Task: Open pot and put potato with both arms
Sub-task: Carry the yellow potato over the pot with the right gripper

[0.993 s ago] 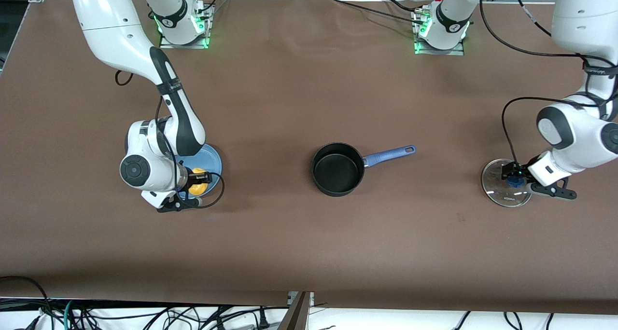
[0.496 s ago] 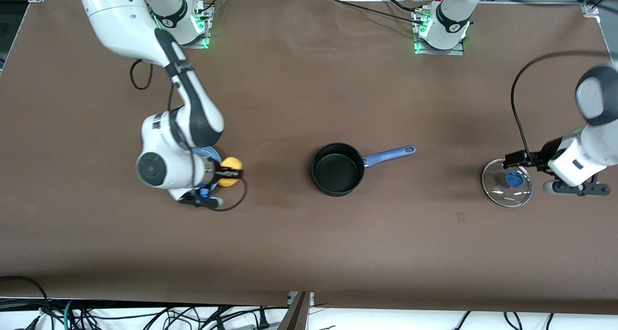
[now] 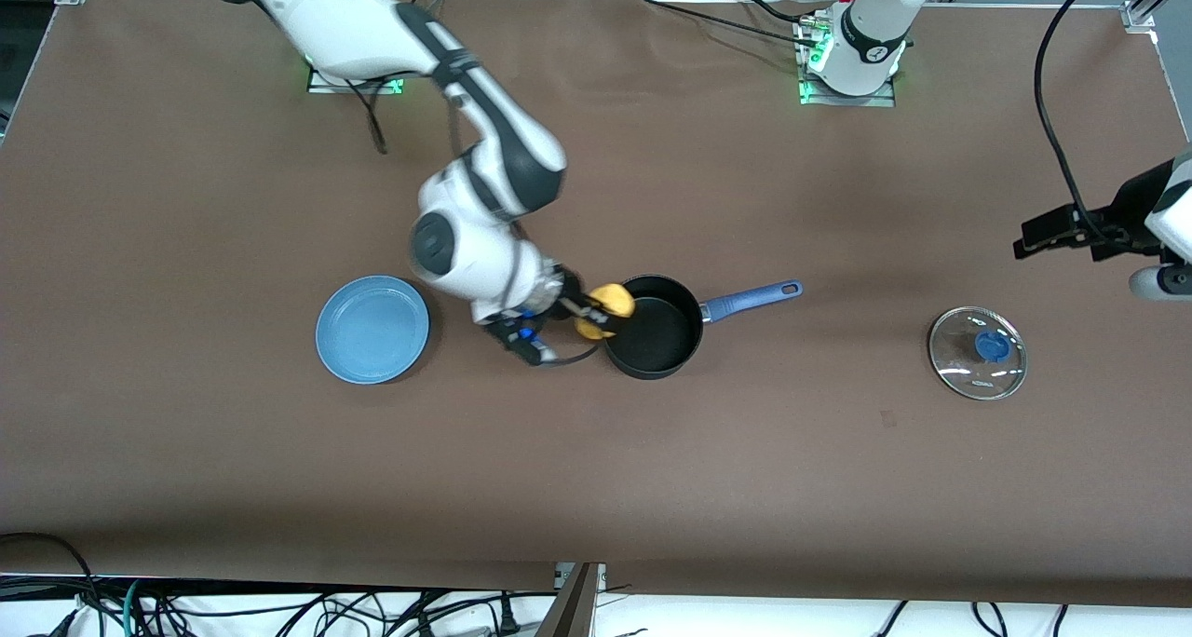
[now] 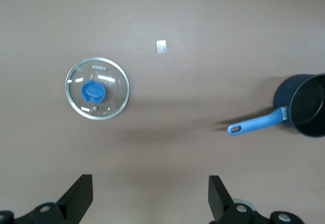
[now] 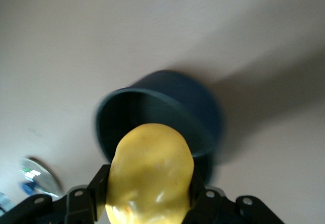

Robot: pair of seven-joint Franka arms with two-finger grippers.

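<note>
Front view showed us the potato clamped between the fingers of our right gripper, up in the air over the rim of the pot on the side toward the right arm's end of the table. Our right wrist view confirmed it: the potato filled the grip, with the open pot just below. We judged the opening step done, since the lid lay flat on the table, well apart from the pot, toward the left arm's end. What was left (as we read it) was carrying the potato over the pot's middle and releasing it. Our left gripper hung with its fingers apart and empty, above the table near the lid, waiting. The plate sat bare
</note>
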